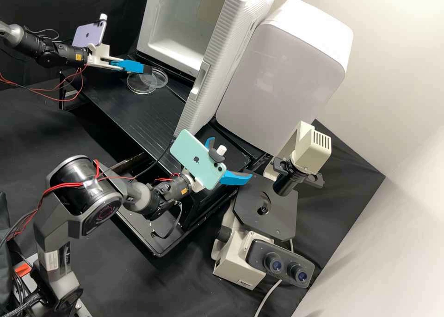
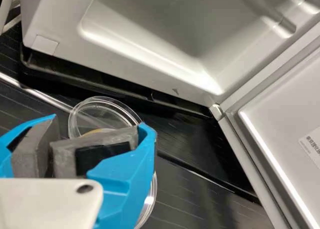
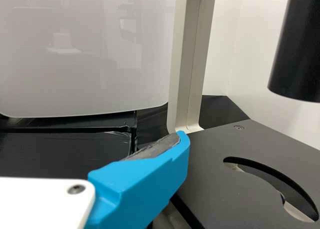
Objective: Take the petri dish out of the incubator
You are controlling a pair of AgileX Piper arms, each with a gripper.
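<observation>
- Petri dish (image 1: 141, 85): clear, round and shallow, it lay on the black ribbed shelf (image 1: 138, 118) just in front of the open incubator (image 1: 180, 26), outside its chamber.
- From above it read as two overlapping clear circles (base and lid, though I could not tell which was which).
- Inside, the incubator was smooth, moulded white plastic; its door (image 1: 222, 53) was finely ribbed on the outside and stood wide open.
- My left gripper (image 1: 147, 70) sat over the dish and hid part of it. Its grey pads (image 2: 30, 156) stood a little apart, but I could not tell whether the rim was pinched between them.
- My right gripper (image 1: 230, 160) hung well apart from the dish, beside the microscope (image 1: 259, 243), fingers spread wide and holding nothing.
- One blue finger (image 3: 150, 184) lay near the edge of the matte black stage (image 3: 235, 159); the teal phone (image 1: 196, 157) on my wrist hid much of the other.
</observation>
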